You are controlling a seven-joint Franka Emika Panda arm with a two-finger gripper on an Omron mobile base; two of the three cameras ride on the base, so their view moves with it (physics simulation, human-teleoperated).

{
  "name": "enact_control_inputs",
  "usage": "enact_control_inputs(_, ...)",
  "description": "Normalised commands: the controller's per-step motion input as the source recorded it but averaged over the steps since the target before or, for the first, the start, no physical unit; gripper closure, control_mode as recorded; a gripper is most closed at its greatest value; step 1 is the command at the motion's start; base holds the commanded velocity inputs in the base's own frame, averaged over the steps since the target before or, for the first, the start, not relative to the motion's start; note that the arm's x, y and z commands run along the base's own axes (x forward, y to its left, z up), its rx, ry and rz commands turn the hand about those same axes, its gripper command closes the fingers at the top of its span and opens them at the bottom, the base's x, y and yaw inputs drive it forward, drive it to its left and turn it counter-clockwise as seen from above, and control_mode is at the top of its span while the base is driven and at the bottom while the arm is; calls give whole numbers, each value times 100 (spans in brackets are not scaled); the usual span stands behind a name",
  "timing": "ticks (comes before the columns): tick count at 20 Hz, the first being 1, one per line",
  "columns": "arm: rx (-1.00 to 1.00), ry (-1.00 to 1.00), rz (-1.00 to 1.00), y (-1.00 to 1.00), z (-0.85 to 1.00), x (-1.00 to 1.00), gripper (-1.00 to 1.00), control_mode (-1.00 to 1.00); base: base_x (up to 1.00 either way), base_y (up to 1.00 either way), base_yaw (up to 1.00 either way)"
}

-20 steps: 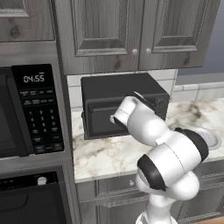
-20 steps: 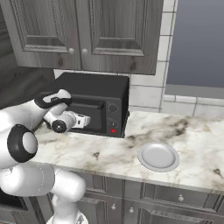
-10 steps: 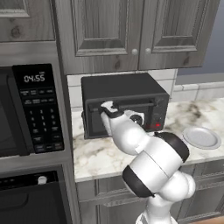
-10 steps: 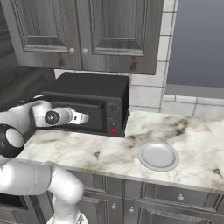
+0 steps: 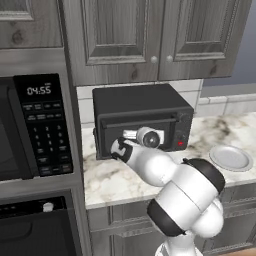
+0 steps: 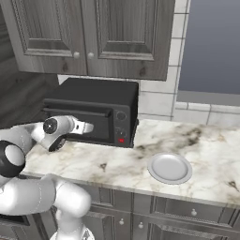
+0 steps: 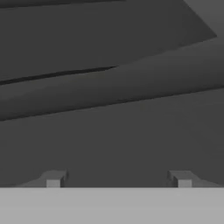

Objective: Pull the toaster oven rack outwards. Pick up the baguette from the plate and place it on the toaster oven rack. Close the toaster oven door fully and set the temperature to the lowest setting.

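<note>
The black toaster oven stands on the marble counter. Its dark toaster oven door is upright and closed, and the bar handle runs along the door's top edge. The toaster oven rack is hidden behind the door. My gripper is open right in front of the door. Its tips are wide apart with nothing between them, and the hand view shows them just below the handle bar. The white plate lies to the oven's right. The baguette is out of view.
A black microwave with keypad and clock sits in the cabinet column left of the oven. Grey wall cabinets hang above the oven. The counter's front edge runs below the plate.
The arm has folded down and swung its elbow to the left. The hand has stayed in front of the oven door, and the gripper is still open.
</note>
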Motion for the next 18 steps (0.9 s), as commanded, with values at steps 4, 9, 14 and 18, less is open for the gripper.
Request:
enact_control_inputs(4, 0, -13, -2, 5, 75, -90, -100, -100, 0, 0, 0)
enact_control_inputs(9, 0, 0, -10, 0, 100, -25, -100, -100, 0, 0, 0)
enact_control_inputs(14, 9, 14, -13, 0, 100, -14, -100, -100, 0, 0, 0)
enact_control_inputs(18, 13, 42, -9, -14, 92, -72, -100, -100, 0, 0, 0)
